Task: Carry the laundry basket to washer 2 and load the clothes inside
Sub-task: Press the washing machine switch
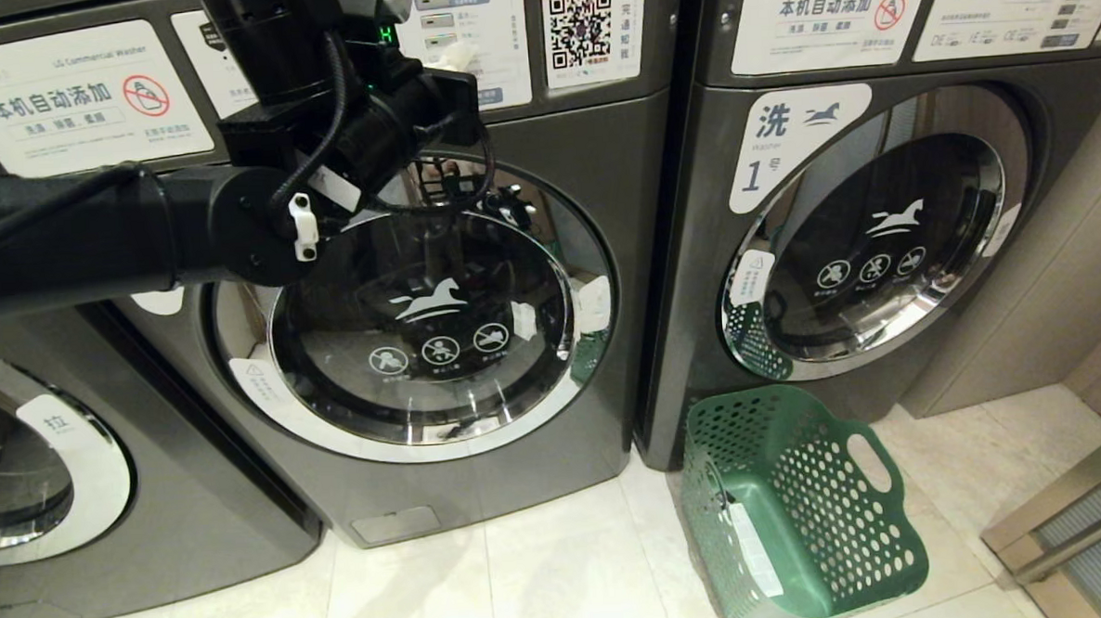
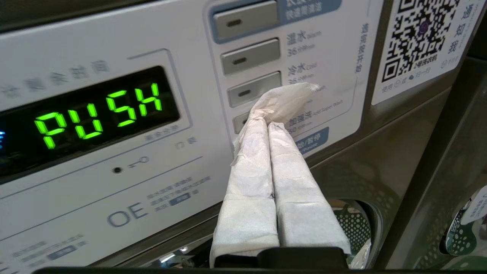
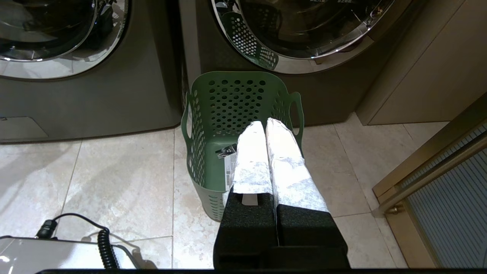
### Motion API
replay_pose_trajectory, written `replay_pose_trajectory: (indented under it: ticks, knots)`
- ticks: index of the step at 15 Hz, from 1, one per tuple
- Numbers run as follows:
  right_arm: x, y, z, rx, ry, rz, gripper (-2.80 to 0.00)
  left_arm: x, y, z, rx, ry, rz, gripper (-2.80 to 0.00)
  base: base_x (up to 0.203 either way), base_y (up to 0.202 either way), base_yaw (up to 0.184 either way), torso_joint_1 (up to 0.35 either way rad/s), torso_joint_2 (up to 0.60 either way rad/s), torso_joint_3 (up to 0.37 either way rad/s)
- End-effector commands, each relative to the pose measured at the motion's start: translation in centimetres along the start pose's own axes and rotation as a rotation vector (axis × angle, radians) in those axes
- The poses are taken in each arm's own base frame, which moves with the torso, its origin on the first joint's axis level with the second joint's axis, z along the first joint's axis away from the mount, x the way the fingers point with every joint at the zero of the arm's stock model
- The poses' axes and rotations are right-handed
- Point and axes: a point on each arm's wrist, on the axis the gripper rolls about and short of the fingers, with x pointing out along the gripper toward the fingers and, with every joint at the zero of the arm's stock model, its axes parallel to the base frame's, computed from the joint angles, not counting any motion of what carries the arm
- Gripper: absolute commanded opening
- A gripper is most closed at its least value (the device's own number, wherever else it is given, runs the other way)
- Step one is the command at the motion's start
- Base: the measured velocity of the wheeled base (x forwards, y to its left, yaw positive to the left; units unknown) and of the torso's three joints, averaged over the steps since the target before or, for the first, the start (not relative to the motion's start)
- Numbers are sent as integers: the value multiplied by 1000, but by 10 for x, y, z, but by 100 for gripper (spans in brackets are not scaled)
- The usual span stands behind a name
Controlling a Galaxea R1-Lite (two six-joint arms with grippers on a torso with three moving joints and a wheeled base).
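Washer 2 is the middle grey machine, and its round door with the white horse logo is shut. My arm hides its number label. My left gripper is shut, its white-wrapped fingertips at the lower buttons of the control panel, beside the green "PUSH" display. The laundry basket stands on the floor by the corner of the washer labelled 1. It holds only a paper tag; the clothes are out of view. My right gripper hangs shut above the basket's near rim, holding nothing.
A third washer stands at the far left. A metal-framed door edge runs along the right, close to the basket. A coiled black cable lies on my base. Pale tile floor lies in front of the machines.
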Motion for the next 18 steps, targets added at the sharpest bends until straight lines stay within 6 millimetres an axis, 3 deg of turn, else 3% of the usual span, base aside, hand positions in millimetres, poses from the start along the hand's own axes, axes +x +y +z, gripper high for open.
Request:
replay_pose_trajectory:
  ticks: [1,4,12,18]
  knots:
    - [0,0,0,-1,1,1,-280,-13,5,13,-2,-12,4,-280,0,0,0,0,0,0]
    - [0,0,0,0,1,0,-280,-29,9,18,1,3,-3,-280,0,0,0,0,0,0]
    - [0,0,0,0,1,1,-280,-31,-7,19,-10,-4,-76,-280,0,0,0,0,0,0]
    - [0,0,0,0,1,0,-280,-16,-11,11,-6,-9,-64,-280,0,0,0,0,0,0]
